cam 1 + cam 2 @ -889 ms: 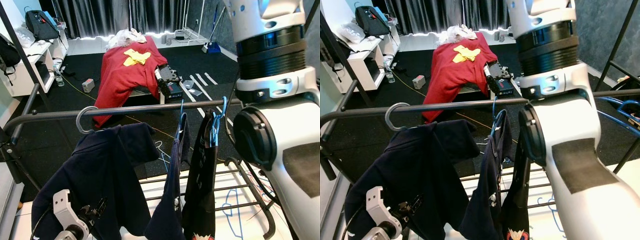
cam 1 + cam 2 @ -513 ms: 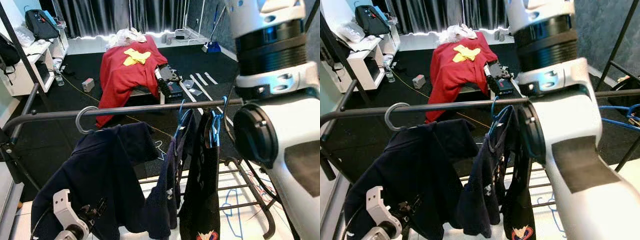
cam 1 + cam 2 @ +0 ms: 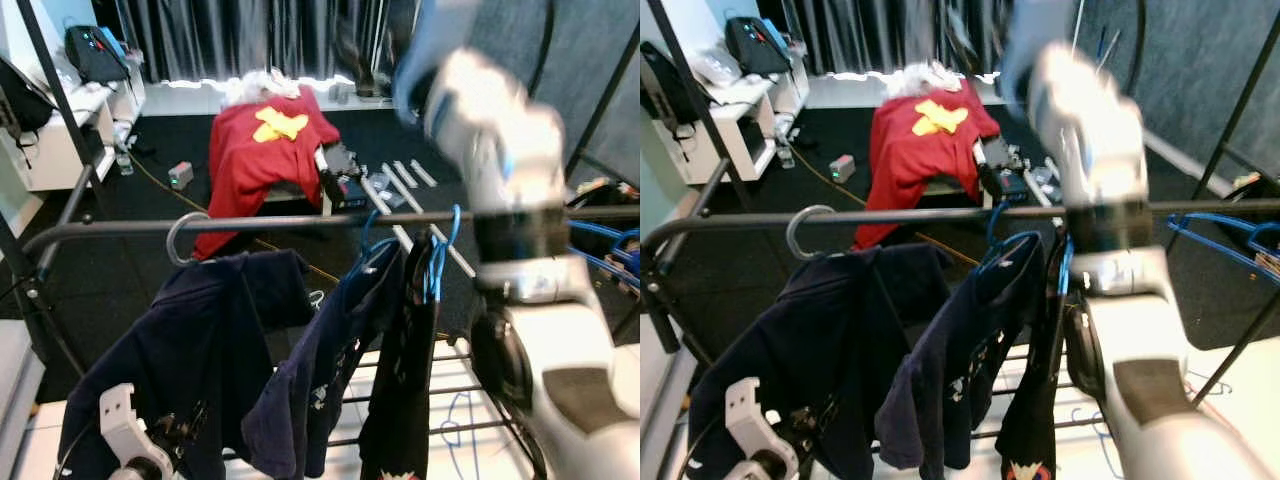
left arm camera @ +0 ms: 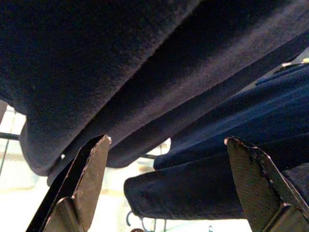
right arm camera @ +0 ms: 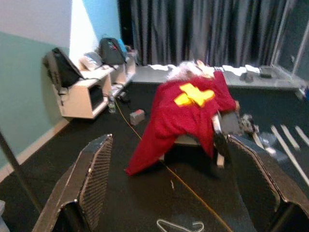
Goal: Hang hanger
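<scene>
A: Where is our hanger (image 3: 372,245)?

B: Hooked on the rail (image 3: 300,220), navy shirt (image 3: 320,370) draped on it: light, floppy, prone to swing. We'd grip the stiff hook.

A: Grippers?

B: Right gripper (image 5: 166,188) wide and empty; left gripper (image 4: 166,186) wide under cloth.

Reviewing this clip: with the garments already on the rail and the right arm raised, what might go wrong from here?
The middle navy garment hangs skewed on its blue hanger; it might slip off. The right arm, blurred and close beside the rail, may knock the hangers. The left gripper, jaws open under the dark cloth, risks snagging it.
</scene>
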`<state>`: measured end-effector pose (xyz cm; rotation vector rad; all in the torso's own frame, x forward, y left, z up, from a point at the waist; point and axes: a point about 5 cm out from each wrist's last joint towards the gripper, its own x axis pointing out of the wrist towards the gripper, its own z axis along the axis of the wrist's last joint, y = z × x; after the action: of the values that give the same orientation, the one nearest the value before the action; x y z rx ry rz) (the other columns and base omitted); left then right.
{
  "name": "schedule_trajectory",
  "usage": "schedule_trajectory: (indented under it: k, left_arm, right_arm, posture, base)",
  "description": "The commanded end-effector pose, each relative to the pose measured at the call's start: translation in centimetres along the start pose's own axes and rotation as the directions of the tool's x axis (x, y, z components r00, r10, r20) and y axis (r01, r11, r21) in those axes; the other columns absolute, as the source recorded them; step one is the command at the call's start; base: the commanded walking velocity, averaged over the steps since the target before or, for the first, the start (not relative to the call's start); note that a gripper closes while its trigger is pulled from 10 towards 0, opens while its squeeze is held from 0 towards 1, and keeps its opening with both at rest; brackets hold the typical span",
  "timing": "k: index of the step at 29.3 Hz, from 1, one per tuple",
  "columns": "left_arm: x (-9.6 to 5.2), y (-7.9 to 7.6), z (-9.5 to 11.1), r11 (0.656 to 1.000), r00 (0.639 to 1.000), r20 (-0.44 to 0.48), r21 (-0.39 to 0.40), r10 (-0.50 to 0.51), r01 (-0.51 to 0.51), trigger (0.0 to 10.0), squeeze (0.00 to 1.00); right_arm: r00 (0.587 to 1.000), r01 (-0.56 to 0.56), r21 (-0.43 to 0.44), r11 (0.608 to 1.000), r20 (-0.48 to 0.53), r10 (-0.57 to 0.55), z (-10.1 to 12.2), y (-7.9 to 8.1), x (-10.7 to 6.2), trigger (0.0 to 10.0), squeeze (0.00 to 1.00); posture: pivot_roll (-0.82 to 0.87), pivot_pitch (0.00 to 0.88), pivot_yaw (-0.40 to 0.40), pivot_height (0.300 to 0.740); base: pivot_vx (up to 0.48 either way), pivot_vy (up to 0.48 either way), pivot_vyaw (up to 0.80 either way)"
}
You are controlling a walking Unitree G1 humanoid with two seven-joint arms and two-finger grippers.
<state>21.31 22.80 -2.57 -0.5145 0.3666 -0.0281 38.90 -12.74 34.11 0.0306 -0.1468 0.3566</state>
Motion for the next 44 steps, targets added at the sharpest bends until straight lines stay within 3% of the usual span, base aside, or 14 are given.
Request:
schedule_trajectory:
  k: [1, 6, 10, 27, 28, 29, 30, 32, 34, 35, 37, 40, 42, 44]
  left_arm:
    - [0.0, -0.4, 0.1, 0.999, 1.0, 0.006, 0.027, -0.027, 0.027, 10.0, 0.0]
    - [-0.2, -0.6, 0.6, 0.996, 0.998, 0.017, 0.067, -0.052, 0.051, 10.0, 0.0]
    - [-0.5, -1.0, 2.6, 0.989, 0.992, 0.074, 0.118, -0.101, 0.092, 10.0, 0.0]
    - [-2.2, -1.9, 7.2, 0.961, 0.96, 0.183, 0.216, -0.211, 0.17, 10.0, 0.0]
    - [-3.2, -2.5, 9.2, 0.94, 0.934, 0.213, 0.249, -0.289, 0.234, 10.0, 0.0]
    - [-3.2, -2.5, 9.2, 0.94, 0.934, 0.213, 0.249, -0.289, 0.234, 10.0, 0.0]
    - [-3.9, -3.2, 10.7, 0.916, 0.907, 0.226, 0.278, -0.356, 0.29, 10.0, 0.0]
    - [-3.9, -3.2, 10.7, 0.916, 0.907, 0.226, 0.278, -0.356, 0.29, 10.0, 0.0]
    - [-4.4, -5.3, 13.4, 0.852, 0.847, 0.236, 0.362, -0.476, 0.378, 10.0, 0.0]
    - [-4.4, -5.3, 13.4, 0.852, 0.847, 0.236, 0.362, -0.476, 0.378, 10.0, 0.0]
    - [-3.6, -7.2, 15.0, 0.831, 0.818, 0.276, 0.411, -0.505, 0.374, 10.0, 0.0]
    - [-3.1, -8.1, 15.6, 0.831, 0.806, 0.305, 0.421, -0.508, 0.364, 10.0, 0.0]
    - [-2.2, -9.9, 16.2, 0.802, 0.783, 0.307, 0.47, -0.54, 0.368, 10.0, 0.0]
    - [-1.8, -10.6, 16.3, 0.783, 0.776, 0.292, 0.495, -0.558, 0.377, 10.0, 0.0]
  right_arm:
    - [0.995, -0.032, -0.003, 0.999, 0.098, 0.032, 1.5, 1.0, -0.4, 10.0, 0.0]
    - [0.997, -0.047, 0.039, 0.998, 0.06, 0.045, -1.5, 1.6, -1.0, 10.0, 0.0]
    - [0.994, -0.106, 0.088, 0.99, 0.043, 0.102, -3.9, 3.1, -1.5, 10.0, 0.0]
    - [0.973, -0.225, 0.135, 0.965, 0.084, 0.215, -5.0, 4.8, -2.8, 10.0, 0.0]
    - [0.975, -0.219, 0.136, 0.966, 0.064, 0.212, -5.8, 4.7, -3.2, 10.0, 0.0]
    - [0.975, -0.219, 0.136, 0.966, 0.064, 0.212, -5.8, 4.7, -3.2, 10.0, 0.0]
    - [0.977, -0.211, 0.137, 0.968, 0.047, 0.206, -6.6, 4.5, -3.5, 10.0, 0.0]
    - [0.977, -0.211, 0.137, 0.968, 0.047, 0.206, -6.6, 4.5, -3.5, 10.0, 0.0]
    - [0.984, -0.169, 0.15, 0.974, -0.039, 0.176, -9.7, 2.9, -4.5, 10.0, 0.0]
    - [0.984, -0.169, 0.15, 0.974, -0.039, 0.176, -9.7, 2.9, -4.5, 10.0, 0.0]
    - [0.986, -0.075, 0.14, 0.987, -0.135, 0.094, -12.6, 0.6, -5.8, 10.0, 0.0]
    - [0.982, -0.029, 0.126, 0.992, -0.183, 0.052, -13.8, -0.4, -6.5, 10.0, 0.0]
    - [0.953, 0.067, 0.106, 0.992, -0.3, -0.032, -16.9, -2.0, -8.2, 10.0, 0.0]
    - [0.933, 0.109, 0.098, 0.989, -0.353, -0.068, -18.4, -2.6, -9.2, 10.0, 0.0]
  posture:
    - [-0.09, 0.0, -0.009, 0.736]
    - [-0.09, 0.0, -0.001, 0.736]
    - [-0.08, 0.0, -0.004, 0.736]
    - [-0.09, 0.0, -0.016, 0.736]
    - [-0.08, 0.0, -0.018, 0.736]
    - [-0.08, 0.0, -0.018, 0.736]
    - [-0.09, 0.0, -0.018, 0.736]
    - [-0.09, 0.0, -0.018, 0.736]
    - [-0.09, 0.0, -0.018, 0.736]
    - [-0.09, 0.0, -0.018, 0.736]
    - [-0.1, 0.0, -0.016, 0.736]
    - [-0.11, 0.0, -0.016, 0.736]
    - [-0.12, 0.0, -0.014, 0.736]
    - [-0.12, 0.0, -0.012, 0.736]
  base:
    - [0.0, 0.0, 0.0]
    - [-0.253, 0.0, 0.0]
    - [-0.337, 0.0, 0.0]
    - [-0.271, 0.0, 0.0]
    - [0.0, 0.0, 0.0]
    - [0.0, 0.0, 0.0]
    - [0.0, 0.0, 0.0]
    - [0.0, 0.0, 0.0]
    - [0.0, 0.0, 0.0]
    - [0.0, 0.0, 0.0]
    - [0.0, 0.0, 0.0]
    - [0.0, 0.0, 0.0]
    - [0.0, 0.0, -0.73]
    - [0.0, 0.0, -0.79]
